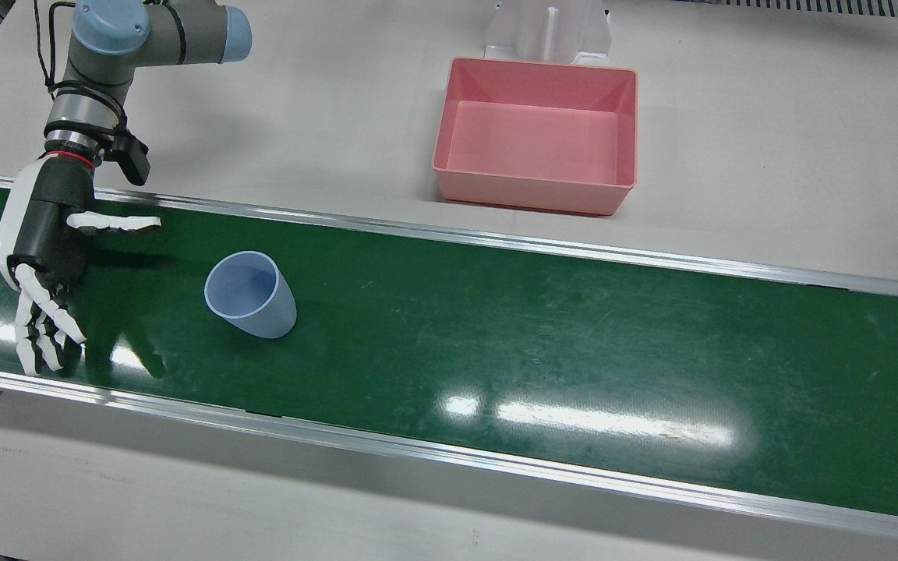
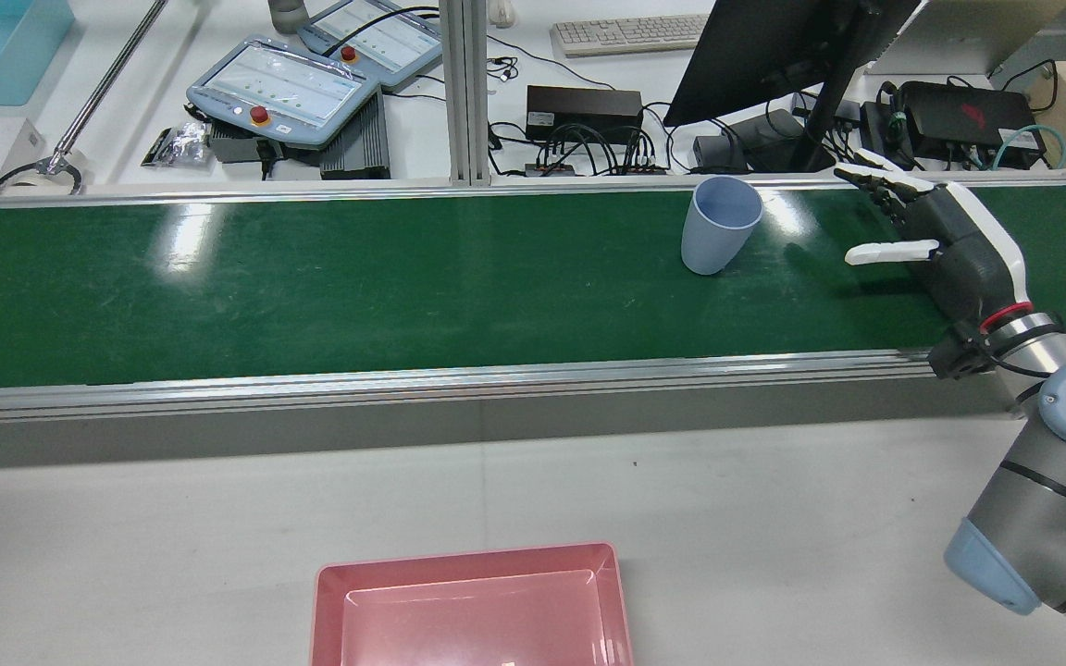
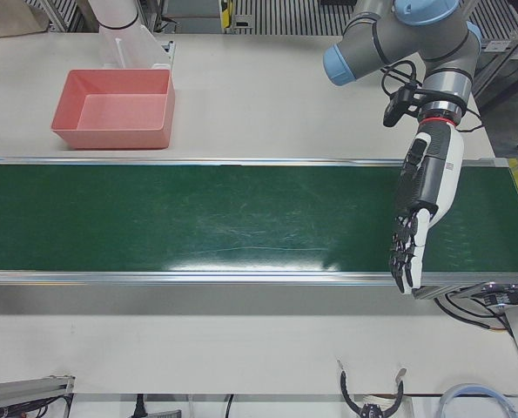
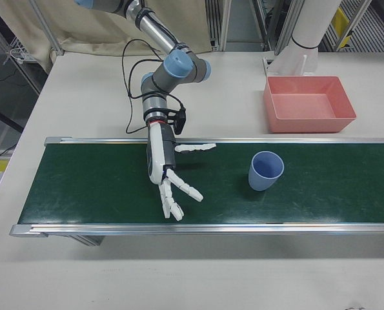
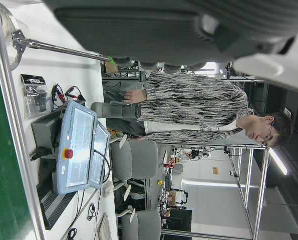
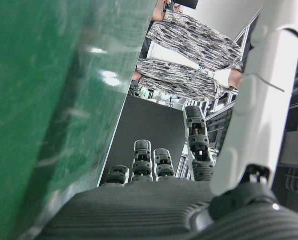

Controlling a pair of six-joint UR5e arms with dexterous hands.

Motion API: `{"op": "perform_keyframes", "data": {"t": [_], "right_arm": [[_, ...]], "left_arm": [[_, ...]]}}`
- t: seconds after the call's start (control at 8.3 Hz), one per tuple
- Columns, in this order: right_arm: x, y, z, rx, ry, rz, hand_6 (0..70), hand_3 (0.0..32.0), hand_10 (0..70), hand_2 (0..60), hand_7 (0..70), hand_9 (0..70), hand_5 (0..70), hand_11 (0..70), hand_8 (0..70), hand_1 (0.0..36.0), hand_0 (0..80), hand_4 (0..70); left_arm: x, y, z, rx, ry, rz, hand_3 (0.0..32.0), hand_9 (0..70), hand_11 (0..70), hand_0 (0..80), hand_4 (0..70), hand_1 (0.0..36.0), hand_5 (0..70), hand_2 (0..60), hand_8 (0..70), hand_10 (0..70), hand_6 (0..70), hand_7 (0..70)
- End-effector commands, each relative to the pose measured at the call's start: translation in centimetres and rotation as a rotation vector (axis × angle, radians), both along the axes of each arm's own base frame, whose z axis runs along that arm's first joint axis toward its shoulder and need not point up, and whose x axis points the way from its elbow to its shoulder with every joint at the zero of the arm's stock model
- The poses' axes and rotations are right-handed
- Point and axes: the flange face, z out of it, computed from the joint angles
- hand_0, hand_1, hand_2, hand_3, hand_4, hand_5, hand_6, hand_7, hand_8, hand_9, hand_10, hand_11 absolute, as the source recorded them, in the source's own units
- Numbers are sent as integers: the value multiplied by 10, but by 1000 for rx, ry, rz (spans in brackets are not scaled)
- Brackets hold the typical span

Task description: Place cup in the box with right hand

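Note:
A pale blue cup [image 1: 250,294] stands upright on the green conveyor belt [image 1: 542,343]; it also shows in the rear view [image 2: 718,227] and the right-front view [image 4: 264,171]. My right hand [image 1: 47,257] is open and empty over the belt, fingers spread, thumb pointing toward the cup, about a hand's width away from it [image 2: 935,240] [image 4: 166,171]. The pink box [image 1: 535,195] sits empty on the grey table beyond the belt [image 4: 308,124]. My left hand [image 3: 420,209] is open and empty over the far end of the belt.
The belt has raised metal rails [image 1: 496,238] along both edges, between the cup and the box. A white arm pedestal [image 1: 546,31] stands just behind the box. Beyond the belt in the rear view stand teach pendants [image 2: 283,92] and a monitor [image 2: 774,46].

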Motion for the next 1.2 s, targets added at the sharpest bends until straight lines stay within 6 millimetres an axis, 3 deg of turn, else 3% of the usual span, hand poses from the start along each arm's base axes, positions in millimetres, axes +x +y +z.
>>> {"op": "perform_keyframes", "data": {"t": [0.0, 0.12, 0.48, 0.6, 0.72, 0.84, 0.96, 1.08], "right_arm": [[0, 0, 0, -2, 3, 0, 53, 0, 28, 71, 157, 175, 72, 62, 100, 177, 551, 89], [0, 0, 0, -2, 3, 0, 53, 0, 29, 24, 158, 177, 72, 64, 101, 158, 560, 119], [1, 1, 1, -9, 9, 0, 56, 0, 32, 72, 168, 185, 72, 68, 105, 178, 553, 108], [4, 1, 2, -16, 13, 29, 63, 0, 39, 127, 198, 206, 74, 78, 117, 200, 546, 110], [12, 3, 1, -35, 17, 70, 106, 0, 91, 206, 379, 320, 90, 155, 183, 229, 559, 173], [20, 6, -8, -49, 27, 84, 272, 0, 406, 600, 700, 700, 151, 590, 480, 337, 516, 322], [28, 11, -17, -62, 37, 103, 413, 0, 648, 600, 700, 700, 186, 700, 700, 328, 489, 631], [31, 13, -19, -67, 39, 112, 479, 0, 700, 600, 700, 700, 200, 700, 700, 326, 482, 700]], "left_arm": [[0, 0, 0, 0, -1, 0, 0, 0, 0, 0, 0, 0, 0, 0, 0, 0, 0, 0], [0, 0, 0, 0, -1, 0, 0, 0, 0, 0, 0, 0, 0, 0, 0, 0, 0, 0], [0, -1, -1, 2, -1, 0, 0, 0, 0, 0, 0, 0, 0, 0, 0, 0, 0, 0], [0, -1, -1, 1, 1, 0, 0, 0, 0, 0, 0, 0, 0, 0, 0, 0, 0, 0], [0, 0, 0, 0, -1, 0, 0, 0, 0, 0, 0, 0, 0, 0, 0, 0, 0, 0], [0, -1, -1, 2, -1, 0, 0, 0, 0, 0, 0, 0, 0, 0, 0, 0, 0, 0], [0, 0, 0, 0, -1, 0, 0, 0, 0, 0, 0, 0, 0, 0, 0, 0, 0, 0], [0, 0, 0, 0, 1, 0, 0, 0, 0, 0, 0, 0, 0, 0, 0, 0, 0, 0]]}}
